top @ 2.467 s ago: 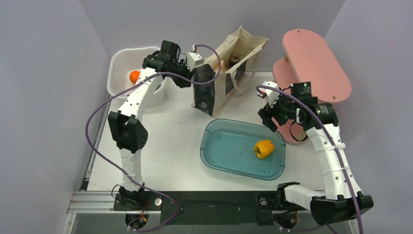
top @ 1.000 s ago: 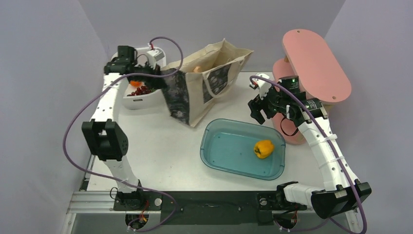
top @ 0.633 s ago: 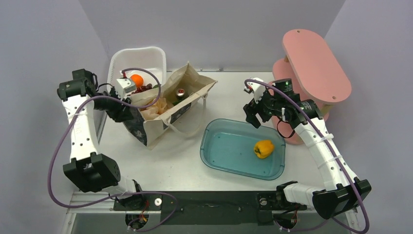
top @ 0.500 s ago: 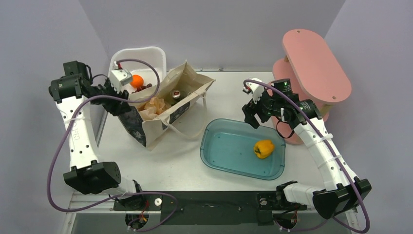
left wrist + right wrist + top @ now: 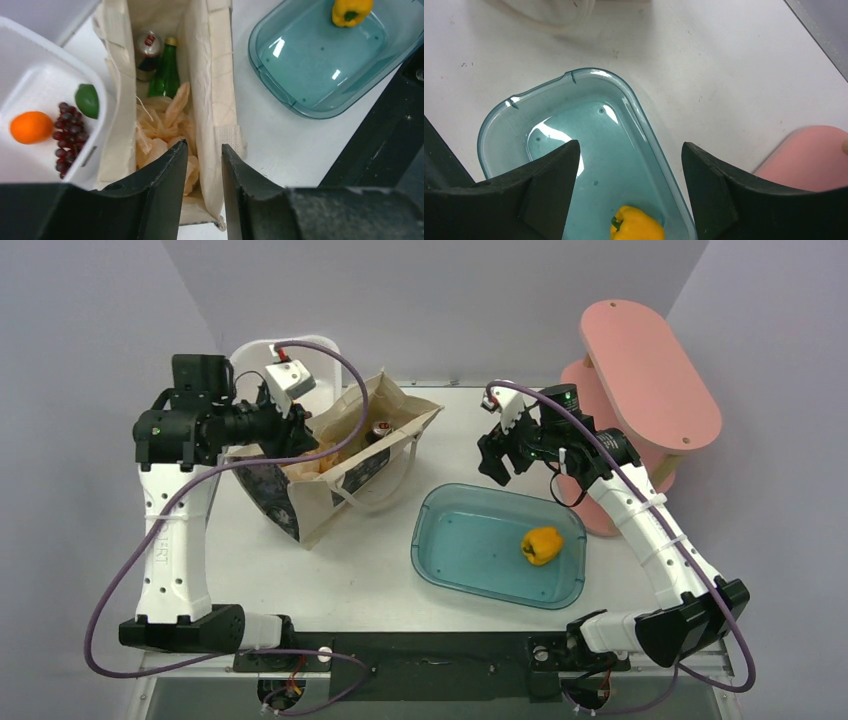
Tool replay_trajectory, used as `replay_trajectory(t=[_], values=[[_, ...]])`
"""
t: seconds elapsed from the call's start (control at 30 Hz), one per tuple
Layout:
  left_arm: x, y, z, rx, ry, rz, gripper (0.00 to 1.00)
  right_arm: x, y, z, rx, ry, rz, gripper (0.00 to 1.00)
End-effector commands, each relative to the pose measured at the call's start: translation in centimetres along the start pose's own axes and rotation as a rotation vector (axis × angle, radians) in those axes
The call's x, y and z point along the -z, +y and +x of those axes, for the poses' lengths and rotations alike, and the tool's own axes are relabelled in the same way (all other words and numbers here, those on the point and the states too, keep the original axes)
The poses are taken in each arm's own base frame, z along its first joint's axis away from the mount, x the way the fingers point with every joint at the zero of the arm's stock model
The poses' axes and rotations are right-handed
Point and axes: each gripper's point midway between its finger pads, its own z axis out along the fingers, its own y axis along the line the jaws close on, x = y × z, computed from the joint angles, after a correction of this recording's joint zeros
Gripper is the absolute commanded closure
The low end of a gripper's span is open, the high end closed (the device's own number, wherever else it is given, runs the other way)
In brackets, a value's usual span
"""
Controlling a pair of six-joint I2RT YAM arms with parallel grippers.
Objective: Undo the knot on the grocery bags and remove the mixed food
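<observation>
Our left gripper (image 5: pixel 204 145), fingers only slightly apart and empty, hangs above the tote (image 5: pixel 212 75). The right gripper (image 5: pixel 630 144) is spread wide. The peach bag (image 5: pixel 160 135), bottle (image 5: pixel 165 75) and can (image 5: pixel 148 47) lie inside the tote, so we judge nothing is out yet.

White links (image 5: pixel 172 530), black joints (image 5: pixel 182 433), purple cables (image 5: pixel 86 650), possibly printed lettering (image 5: pixel 160 552).

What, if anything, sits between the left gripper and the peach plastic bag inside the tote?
Nothing visible. The tote gapes open and the peach plastic bag lies uncovered below the left gripper. The tote's cream walls only flank it; the can and green bottle lie beyond the bag.
</observation>
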Motion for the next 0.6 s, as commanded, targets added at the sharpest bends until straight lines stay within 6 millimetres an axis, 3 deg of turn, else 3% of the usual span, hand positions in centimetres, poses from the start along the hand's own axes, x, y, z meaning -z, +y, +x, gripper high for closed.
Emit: replay_trajectory(t=[0.0, 0.17, 0.27, 0.37, 0.47, 0.57], values=[[-3.0, 2.2, 2.1, 0.093, 0.073, -0.096, 0.74, 0.1, 0.2, -3.5, 0.022, -0.105, 0.001, 0.3], [-5.7, 3.4, 5.3, 0.113, 0.211, -0.142, 0.77, -0.2, 0.1, -3.4, 0.022, -0.097, 0.007, 0.3], [-6.6, 5.0, 7.3, 0.132, 0.291, -0.196, 0.78, -0.1, -0.1, -3.4, 0.022, -0.096, 0.021, 0.3], [-6.9, 6.5, 8.1, 0.139, 0.322, -0.262, 0.76, 0.0, -0.3, -3.4, 0.023, -0.095, 0.03, 0.3], [-6.8, 8.5, 8.3, 0.166, 0.334, -0.367, 0.57, 0.0, -0.3, -3.4, 0.021, -0.093, 0.031, 0.3], [-6.8, 10.0, 8.3, 0.18, 0.324, -0.454, 0.51, -0.1, -0.3, -3.5, 0.019, -0.095, 0.032, 0.3]])
